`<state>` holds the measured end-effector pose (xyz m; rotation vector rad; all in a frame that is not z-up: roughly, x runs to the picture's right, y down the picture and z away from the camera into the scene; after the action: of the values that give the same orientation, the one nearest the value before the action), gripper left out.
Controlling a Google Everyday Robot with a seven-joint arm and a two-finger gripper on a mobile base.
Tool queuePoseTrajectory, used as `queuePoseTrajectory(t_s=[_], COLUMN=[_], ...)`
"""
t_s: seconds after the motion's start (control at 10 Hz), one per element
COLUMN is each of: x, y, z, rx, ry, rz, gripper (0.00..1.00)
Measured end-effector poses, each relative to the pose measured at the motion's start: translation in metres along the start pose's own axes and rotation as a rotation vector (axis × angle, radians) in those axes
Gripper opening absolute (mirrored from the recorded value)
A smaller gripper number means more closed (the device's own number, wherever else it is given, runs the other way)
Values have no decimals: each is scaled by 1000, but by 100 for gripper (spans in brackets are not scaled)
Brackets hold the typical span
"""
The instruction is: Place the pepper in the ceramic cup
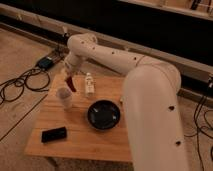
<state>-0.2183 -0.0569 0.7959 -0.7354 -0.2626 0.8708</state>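
Observation:
The white ceramic cup [65, 97] stands on the left part of the wooden table [80, 142]. My gripper [67, 77] hangs just above and slightly right of the cup. It is shut on the dark red pepper [72, 85], which dangles down toward the cup's rim. The arm reaches in from the right across the back of the table.
A small white bottle [89, 84] stands right of the cup. A wide black bowl [104, 114] sits mid-table. A flat black object [54, 134] lies near the front left. Cables and a black box [46, 63] lie on the floor at left.

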Motion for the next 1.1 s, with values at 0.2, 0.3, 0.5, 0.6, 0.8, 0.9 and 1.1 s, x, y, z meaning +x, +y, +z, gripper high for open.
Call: queuePoseTrajectory(t_s=[0.2, 0.3, 0.5, 0.6, 0.8, 0.9, 1.1], x=[-7, -12, -23, -24, -20, -17, -8], y=[16, 25, 35, 36, 29, 25, 15], z=[11, 16, 22, 25, 36, 41, 52], rx=[-39, -57, -82, -87, -89, -89, -91], ry=[-5, -8, -27, -33, -44, -44, -45], rz=[-36, -56, -86, -93, -96, -94, -82], gripper=[0, 0, 0, 2, 22, 31, 52])
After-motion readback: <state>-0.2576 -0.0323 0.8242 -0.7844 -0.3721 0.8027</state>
